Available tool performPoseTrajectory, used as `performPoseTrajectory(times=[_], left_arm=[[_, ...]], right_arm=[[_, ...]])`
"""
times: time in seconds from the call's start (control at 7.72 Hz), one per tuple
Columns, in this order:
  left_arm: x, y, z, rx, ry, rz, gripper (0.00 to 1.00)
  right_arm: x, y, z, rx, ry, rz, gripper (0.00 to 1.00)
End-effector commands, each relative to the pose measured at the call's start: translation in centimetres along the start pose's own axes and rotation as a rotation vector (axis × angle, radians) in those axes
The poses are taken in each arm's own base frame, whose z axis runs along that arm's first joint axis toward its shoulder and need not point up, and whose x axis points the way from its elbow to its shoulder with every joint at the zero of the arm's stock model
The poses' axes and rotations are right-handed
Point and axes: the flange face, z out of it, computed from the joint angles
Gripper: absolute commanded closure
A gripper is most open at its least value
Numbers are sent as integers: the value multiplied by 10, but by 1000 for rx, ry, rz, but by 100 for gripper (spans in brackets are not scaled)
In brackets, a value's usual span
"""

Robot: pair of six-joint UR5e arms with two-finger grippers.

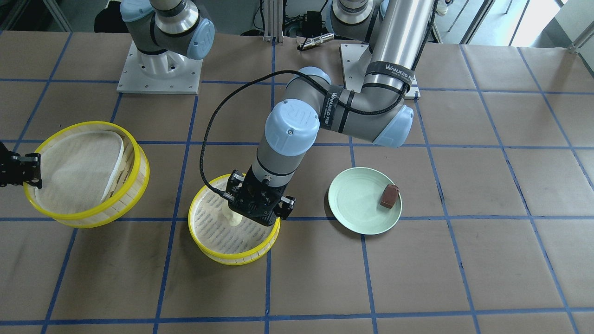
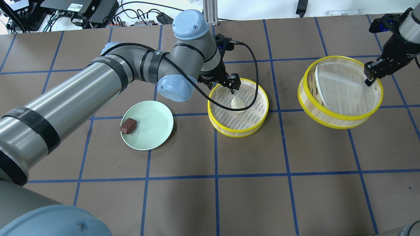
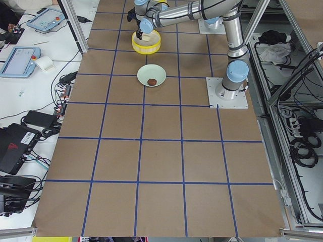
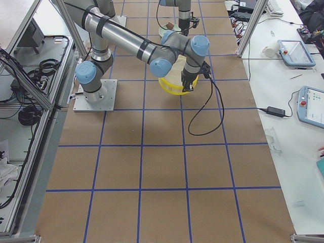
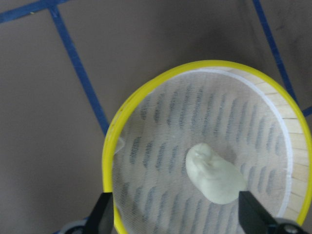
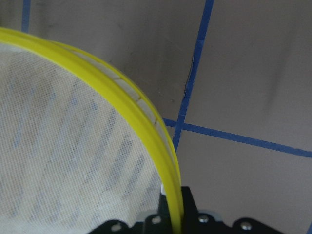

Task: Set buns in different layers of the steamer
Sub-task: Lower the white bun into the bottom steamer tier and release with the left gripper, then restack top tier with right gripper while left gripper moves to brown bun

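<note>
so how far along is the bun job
Done: the white bun lies in the middle layer, left pincer open over it. In hand: the right pincer grips the other layer by its rim. Left: the brown bun, on the green plate, must go in that layer, and the layers stacked.

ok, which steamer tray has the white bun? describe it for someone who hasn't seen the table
On the brown gridded table, find the middle tray, between the green plate and the other tray, under the left gripper. It alone lies flat with the white bun on its mesh; the other tray is tilted and gripped at the rim by the right gripper.
</note>
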Motion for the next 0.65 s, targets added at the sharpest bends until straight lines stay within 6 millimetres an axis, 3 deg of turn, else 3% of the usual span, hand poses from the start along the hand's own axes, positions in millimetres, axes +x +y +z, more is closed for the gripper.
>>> performPoseTrajectory(times=[0.0, 0.13, 0.26, 0.52], left_arm=[[-52, 17, -49, -103, -164, -77, 0], [-82, 26, -75, -136, -172, -136, 0], [-109, 35, -93, -172, -227, -155, 0], [-167, 45, -109, -201, -268, -90, 0]], right_arm=[[-7, 1, -6, 4, 4, 74, 100], [-12, -1, -7, 8, 2, 114, 100], [-31, -9, -5, 6, 1, 124, 100], [-98, -32, -4, 9, 8, 189, 100]])
